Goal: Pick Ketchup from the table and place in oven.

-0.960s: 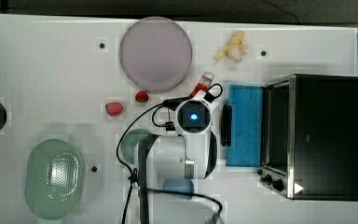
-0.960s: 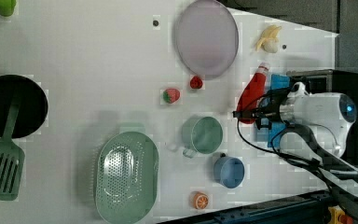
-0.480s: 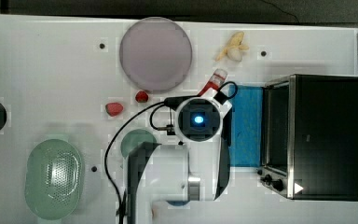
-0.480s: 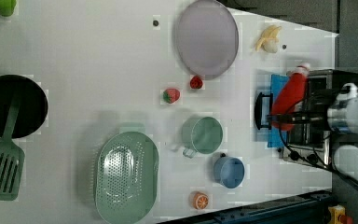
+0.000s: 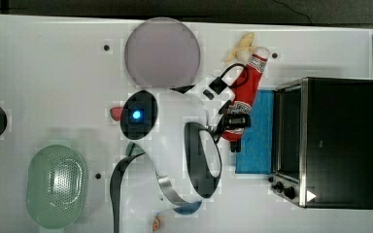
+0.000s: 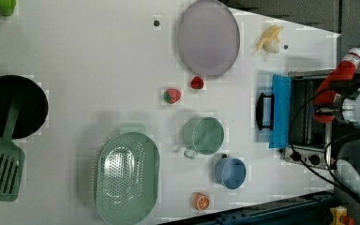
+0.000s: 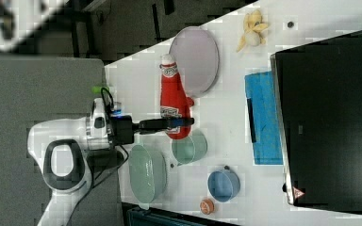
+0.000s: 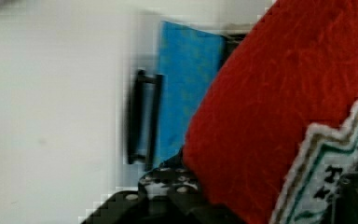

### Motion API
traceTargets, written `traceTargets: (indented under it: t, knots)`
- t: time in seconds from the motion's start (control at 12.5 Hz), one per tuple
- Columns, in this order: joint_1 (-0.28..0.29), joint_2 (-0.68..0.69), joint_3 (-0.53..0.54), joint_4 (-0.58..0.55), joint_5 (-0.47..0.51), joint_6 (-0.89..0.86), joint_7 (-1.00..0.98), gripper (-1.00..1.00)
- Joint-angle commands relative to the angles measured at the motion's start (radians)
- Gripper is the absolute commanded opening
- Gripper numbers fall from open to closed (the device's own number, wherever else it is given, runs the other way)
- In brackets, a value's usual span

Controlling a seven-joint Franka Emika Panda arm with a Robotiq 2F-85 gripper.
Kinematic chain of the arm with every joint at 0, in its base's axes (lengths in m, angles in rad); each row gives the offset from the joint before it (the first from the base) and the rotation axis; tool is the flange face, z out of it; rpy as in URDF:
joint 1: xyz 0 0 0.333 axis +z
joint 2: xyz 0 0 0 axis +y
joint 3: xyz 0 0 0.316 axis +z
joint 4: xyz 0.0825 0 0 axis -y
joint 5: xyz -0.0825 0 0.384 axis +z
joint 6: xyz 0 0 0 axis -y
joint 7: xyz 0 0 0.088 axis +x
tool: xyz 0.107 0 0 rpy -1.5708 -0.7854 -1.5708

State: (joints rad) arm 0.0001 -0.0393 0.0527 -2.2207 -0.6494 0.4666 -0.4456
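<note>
Claw [image 7: 179,123] clamped around the lower body of the Ketchup [image 7: 172,101], bottle lifted clear of the white counter [image 5: 53,73], hanging over the blue open door [image 5: 255,141] of the oven [image 5: 335,141], cap toward the banana [image 5: 240,46]

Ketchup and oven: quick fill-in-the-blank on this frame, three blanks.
1. The fingers are shut on the ____.
2. The oven door is ____, its blue inner face up.
3. In the top view, the banana lies near the Ketchup bottle's white ____.

Missing words: Ketchup; open; cap
</note>
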Motion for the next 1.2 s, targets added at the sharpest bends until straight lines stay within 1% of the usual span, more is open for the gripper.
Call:
traceTargets:
  t: [0.08,0.32,0.48,0.64,0.88,1.04,1.2]
  knots:
    - [0.0,0.132,-0.009,-0.023,-0.064,-0.06,0.264,0.2]
    - [-0.001,0.256,-0.041,-0.004,-0.225,-0.059,0.39,0.2]
    - [-0.001,0.325,-0.064,0.01,-0.312,-0.058,0.501,0.2]
    - [-0.002,0.377,-0.097,0.018,-0.344,-0.047,0.559,0.2]
    - [-0.006,0.425,-0.168,0.032,-0.352,0.039,0.56,0.2]
    - [-0.01,0.447,-0.218,0.031,-0.377,0.12,0.56,0.2]
    - [-0.011,0.464,-0.254,0.031,-0.409,0.144,0.56,0.2]
